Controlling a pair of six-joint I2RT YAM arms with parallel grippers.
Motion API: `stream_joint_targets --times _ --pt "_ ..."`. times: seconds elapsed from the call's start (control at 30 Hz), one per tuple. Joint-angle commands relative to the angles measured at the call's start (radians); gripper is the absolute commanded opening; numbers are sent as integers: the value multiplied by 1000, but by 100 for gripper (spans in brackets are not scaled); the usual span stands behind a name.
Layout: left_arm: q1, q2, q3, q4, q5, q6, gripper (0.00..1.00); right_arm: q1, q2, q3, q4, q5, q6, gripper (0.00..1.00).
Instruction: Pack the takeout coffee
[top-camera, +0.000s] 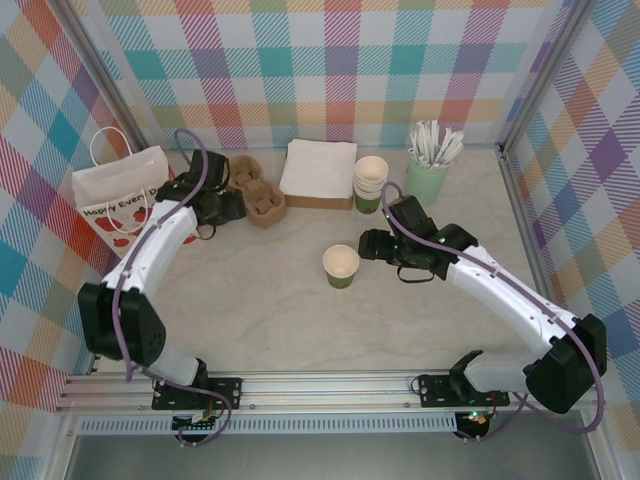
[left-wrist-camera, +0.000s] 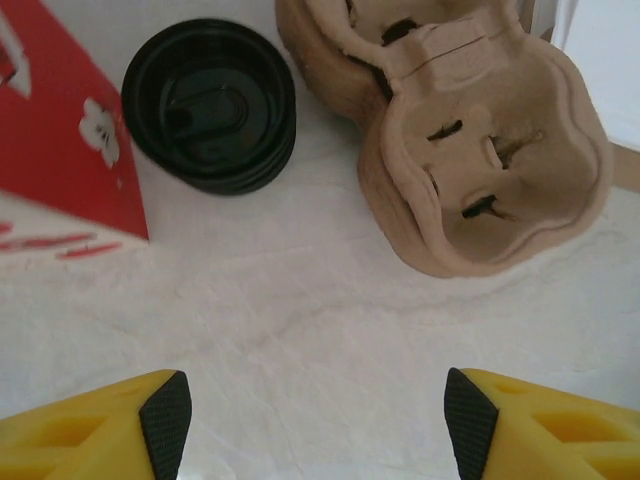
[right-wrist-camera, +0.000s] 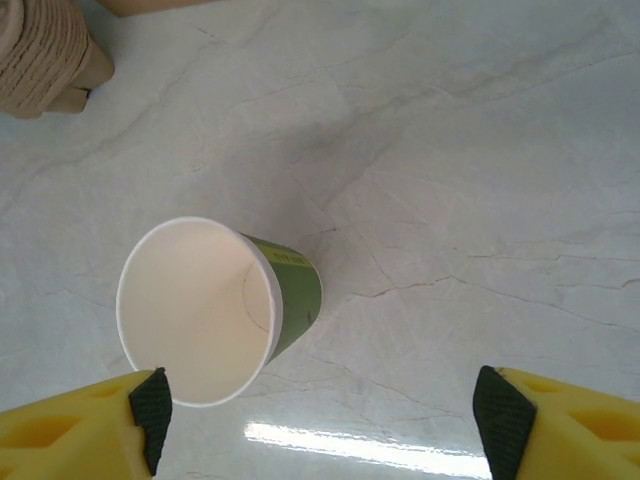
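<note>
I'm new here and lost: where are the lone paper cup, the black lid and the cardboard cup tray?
paper cup (top-camera: 341, 264): overhead view, its open mouth.
black lid (left-wrist-camera: 208, 105): left wrist view, its middle.
cardboard cup tray (left-wrist-camera: 480, 150): left wrist view, inside a pocket.

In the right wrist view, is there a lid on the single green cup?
No, the green cup stands with its mouth open, and its cream inside is bare.

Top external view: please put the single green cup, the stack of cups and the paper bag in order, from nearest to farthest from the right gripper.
1. Single green cup: mid-table, just in front of the right gripper.
2. Stack of cups: farther back, toward the rear wall.
3. Paper bag: far left side of the table.
</note>
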Motion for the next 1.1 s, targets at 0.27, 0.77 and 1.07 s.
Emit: stream_joint_targets --times 0.27,0.77,1.07 --pt "41 320 291 -118 -45 239 61 4 -83 -56 -6 40 -36 97" --pt "116 566 533 -208 70 292 49 4 -43 -62 -11 57 -24 100" --pt "146 627 581 -220 99 280 46 4 -15 -48 -8 50 -21 100"
